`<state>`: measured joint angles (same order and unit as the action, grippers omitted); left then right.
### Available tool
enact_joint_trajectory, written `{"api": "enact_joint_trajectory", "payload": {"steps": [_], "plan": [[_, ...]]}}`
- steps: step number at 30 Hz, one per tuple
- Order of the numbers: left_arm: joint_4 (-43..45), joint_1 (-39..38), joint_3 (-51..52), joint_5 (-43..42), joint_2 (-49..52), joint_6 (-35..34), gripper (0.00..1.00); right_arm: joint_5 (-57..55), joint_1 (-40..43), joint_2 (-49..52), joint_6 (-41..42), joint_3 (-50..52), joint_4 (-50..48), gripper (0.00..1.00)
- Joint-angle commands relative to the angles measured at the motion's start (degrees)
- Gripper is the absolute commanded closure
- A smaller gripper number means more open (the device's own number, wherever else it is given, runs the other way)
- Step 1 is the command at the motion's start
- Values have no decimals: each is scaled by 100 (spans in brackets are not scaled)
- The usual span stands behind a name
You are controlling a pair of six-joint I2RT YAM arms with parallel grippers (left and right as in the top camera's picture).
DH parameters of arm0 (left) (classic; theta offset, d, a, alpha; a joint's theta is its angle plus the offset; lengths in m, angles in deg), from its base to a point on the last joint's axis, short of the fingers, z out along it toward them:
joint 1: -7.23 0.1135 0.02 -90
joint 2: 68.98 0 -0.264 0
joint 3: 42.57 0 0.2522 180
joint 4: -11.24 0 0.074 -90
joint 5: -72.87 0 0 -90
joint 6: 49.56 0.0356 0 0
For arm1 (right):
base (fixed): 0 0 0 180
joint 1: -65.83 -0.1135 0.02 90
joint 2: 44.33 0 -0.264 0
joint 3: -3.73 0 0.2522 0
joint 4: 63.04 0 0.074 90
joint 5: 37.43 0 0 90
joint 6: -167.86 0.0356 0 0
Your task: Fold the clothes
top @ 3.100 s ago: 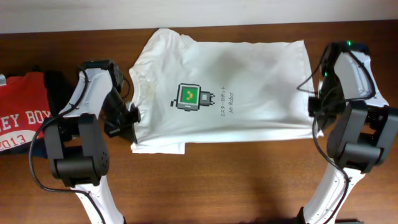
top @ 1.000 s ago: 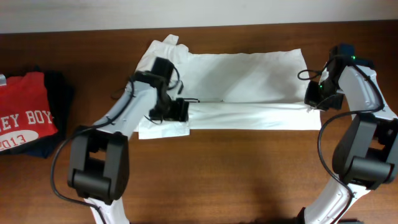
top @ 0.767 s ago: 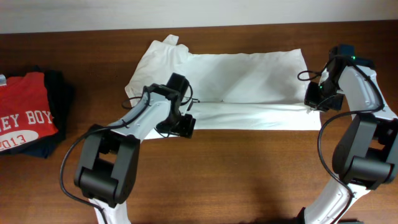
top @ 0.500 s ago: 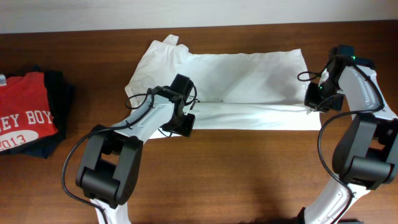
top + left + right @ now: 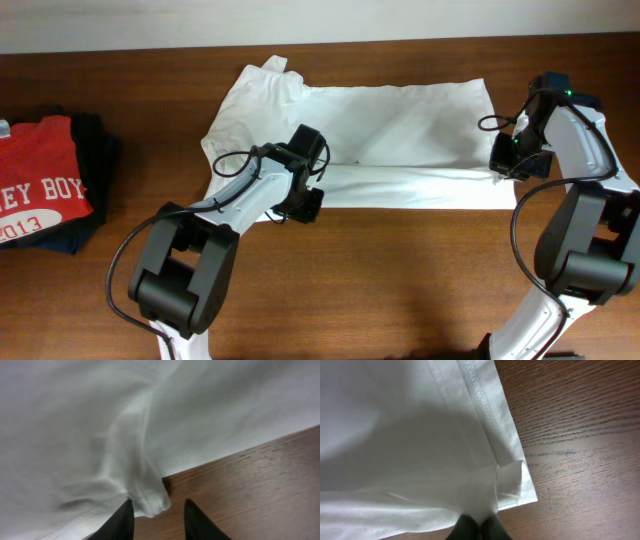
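Note:
The white T-shirt (image 5: 400, 120) lies folded lengthwise across the back of the table, its print hidden. My left gripper (image 5: 306, 200) is at the shirt's front edge, left of the middle. In the left wrist view its black fingers (image 5: 125, 521) stand apart, and a small rounded fold of the cloth (image 5: 150, 501) sits just at their tips over the wood. My right gripper (image 5: 503, 165) is at the shirt's right end. In the right wrist view it (image 5: 479, 529) is shut on a pinch of the white cloth (image 5: 395, 435) near the stitched hem.
A red T-shirt with white lettering (image 5: 40, 190) lies on dark navy folded garments (image 5: 88, 135) at the far left. Bare wooden table (image 5: 400, 280) runs along the front. A pale wall borders the table's back edge.
The shirt, flat with its print up earlier, is now folded lengthwise. My left gripper has slid right along the front edge and its jaws have opened. The right arm has also moved.

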<state>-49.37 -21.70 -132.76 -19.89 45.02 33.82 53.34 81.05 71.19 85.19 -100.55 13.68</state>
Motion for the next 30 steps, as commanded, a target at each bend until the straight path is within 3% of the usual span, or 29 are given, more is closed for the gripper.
{"api": "enact_joint_trajectory", "payload": {"steps": [1, 12, 13, 14, 18, 24, 30], "plan": [[13, -2, 66, 352, -20, -17, 78, 9, -26, -68, -2, -33, 26, 96], [101, -72, 66, 363, 210, -20, 79, 9, -26, -68, -4, -33, 24, 96], [107, -70, 66, 363, 210, -20, 86, 9, -26, -68, -4, -33, 26, 96], [114, -70, 63, 363, 210, -20, 100, 9, -26, -68, -2, -33, 26, 96], [2, -35, 20, 409, 197, -17, 100, 9, -26, -68, -4, -33, 26, 96], [-892, 496, -1342, 1320, 170, -11, 100, 11, -26, -68, -2, -33, -175, 95], [271, 962, -1971, 1370, 210, 66, 100, 11, -26, -68, -2, -33, -260, 95]]}}
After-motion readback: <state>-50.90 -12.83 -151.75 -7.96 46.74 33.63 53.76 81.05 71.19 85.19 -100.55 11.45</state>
